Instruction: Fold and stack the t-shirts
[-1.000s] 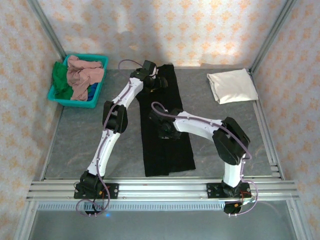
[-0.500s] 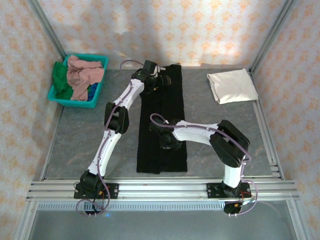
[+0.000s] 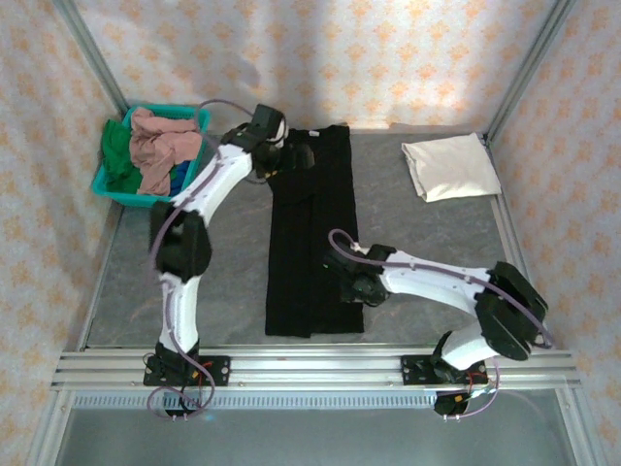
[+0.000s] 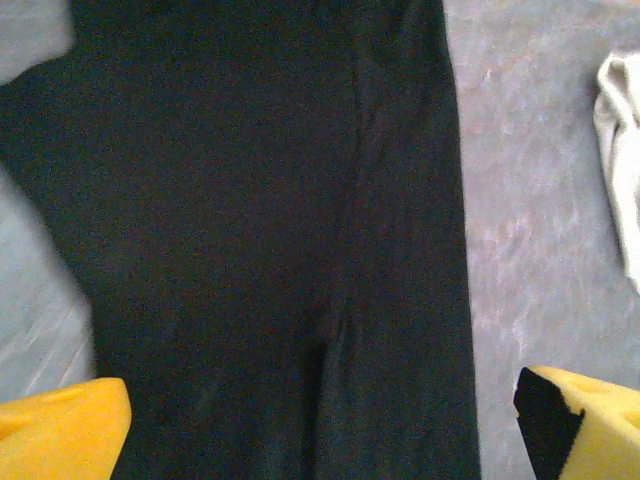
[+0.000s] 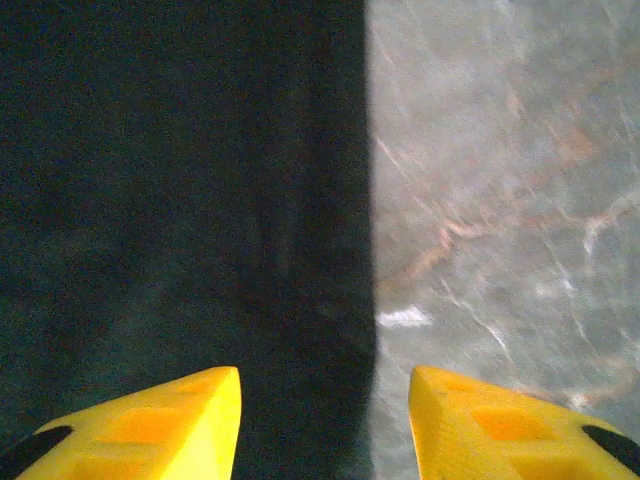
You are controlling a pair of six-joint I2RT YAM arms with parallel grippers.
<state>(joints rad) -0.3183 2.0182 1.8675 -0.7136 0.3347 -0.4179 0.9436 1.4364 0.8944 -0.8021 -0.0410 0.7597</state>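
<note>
on grey table point(image 3: 126, 282), black t-shirt point(image 3: 310, 228)

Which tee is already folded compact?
The cream-white t-shirt at the far right, a compact folded square. The black t-shirt lies as a long strip; the crumpled shirts sit heaped in the teal basket.

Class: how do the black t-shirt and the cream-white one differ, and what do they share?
The black t-shirt lies as a long narrow strip mid-table; the cream-white t-shirt is a compact squarish fold at the far right. The left gripper and right gripper are over the black one, neither near the cream-white. Both lie flat on the table.
</note>
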